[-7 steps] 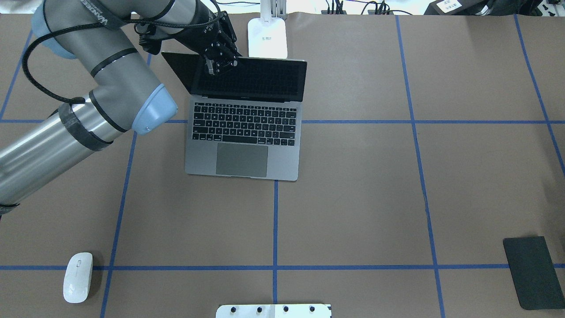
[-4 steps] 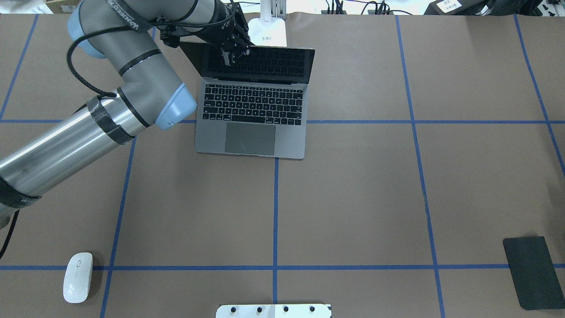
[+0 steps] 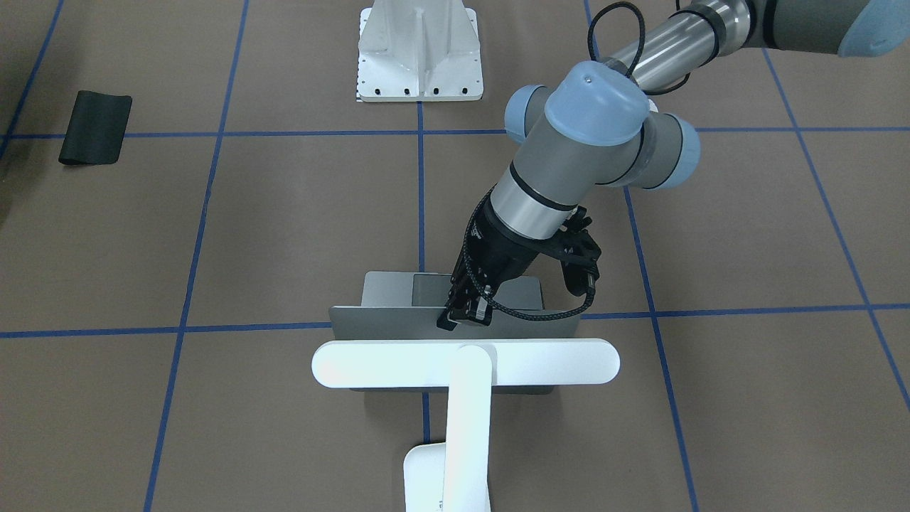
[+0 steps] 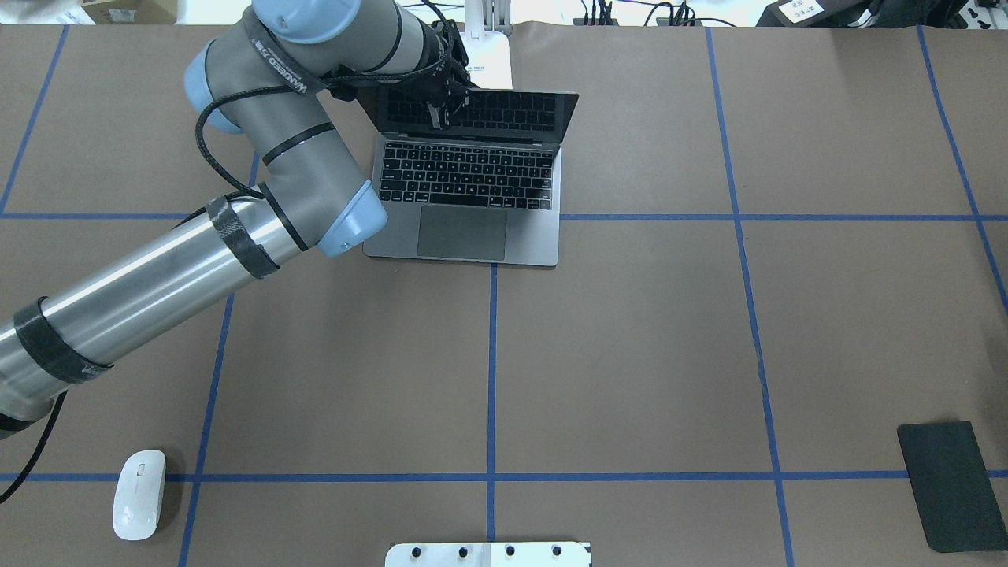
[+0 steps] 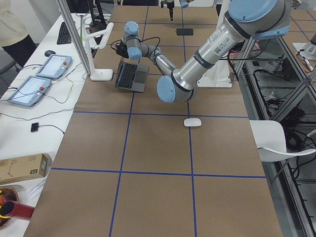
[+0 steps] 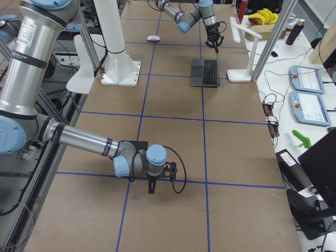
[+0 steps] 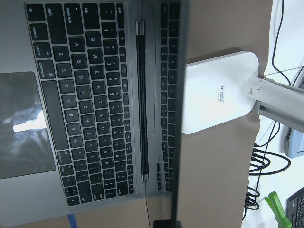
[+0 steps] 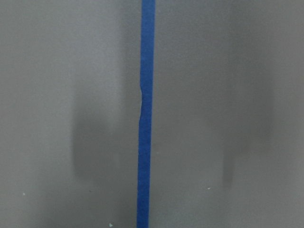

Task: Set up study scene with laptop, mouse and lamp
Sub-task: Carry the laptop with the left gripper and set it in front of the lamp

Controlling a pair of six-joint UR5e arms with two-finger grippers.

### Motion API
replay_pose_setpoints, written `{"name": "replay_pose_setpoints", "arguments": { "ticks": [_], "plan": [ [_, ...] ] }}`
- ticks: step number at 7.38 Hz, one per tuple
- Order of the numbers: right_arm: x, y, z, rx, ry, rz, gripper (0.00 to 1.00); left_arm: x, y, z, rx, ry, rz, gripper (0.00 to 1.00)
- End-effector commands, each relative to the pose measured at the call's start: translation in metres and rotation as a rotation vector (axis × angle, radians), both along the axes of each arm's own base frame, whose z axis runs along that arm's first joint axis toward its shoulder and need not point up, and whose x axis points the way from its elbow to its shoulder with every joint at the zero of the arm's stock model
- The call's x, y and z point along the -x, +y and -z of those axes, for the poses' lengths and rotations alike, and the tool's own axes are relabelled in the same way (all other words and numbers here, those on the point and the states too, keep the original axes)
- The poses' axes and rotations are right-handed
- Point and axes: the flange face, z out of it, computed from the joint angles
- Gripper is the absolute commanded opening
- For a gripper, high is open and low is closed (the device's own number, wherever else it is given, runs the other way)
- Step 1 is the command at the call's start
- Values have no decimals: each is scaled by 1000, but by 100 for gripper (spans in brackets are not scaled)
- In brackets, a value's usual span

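The laptop (image 4: 535, 236) stands open at the far middle of the table, its grey lid (image 3: 384, 320) facing the lamp. My left gripper (image 4: 441, 110) is shut on the top edge of the laptop's screen, left of its middle, as the front-facing view (image 3: 463, 318) also shows. The lamp (image 3: 466, 363) stands just behind the laptop, and its white base (image 7: 218, 92) nearly touches the lid. The white mouse (image 4: 139, 494) lies alone at the near left. My right gripper (image 6: 152, 187) hangs low over bare table near a blue tape line; it is open.
A black mat (image 4: 953, 484) lies at the near right corner. A white bolted pedestal (image 3: 419, 53) stands at the robot's edge of the table. Cables and tablets (image 6: 307, 79) lie on the bench beyond the far edge.
The left gripper has dragged the open laptop away from the robot and a little to the right, up close to the lamp base. The mouse and mat have not moved.
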Motion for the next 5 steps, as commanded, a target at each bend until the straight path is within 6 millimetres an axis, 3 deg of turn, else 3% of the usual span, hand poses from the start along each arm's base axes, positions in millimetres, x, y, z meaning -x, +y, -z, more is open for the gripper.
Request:
{"name": "replay_pose_setpoints", "arguments": {
  "ticks": [1, 5],
  "plan": [
    [0, 0, -2, 3, 1, 0, 100, -12, -8, -19, -13, -16, 55, 0],
    [1, -2, -3, 5, 0, 1, 100, -12, -13, -21, -41, -16, 79, 0]
  ]
}}
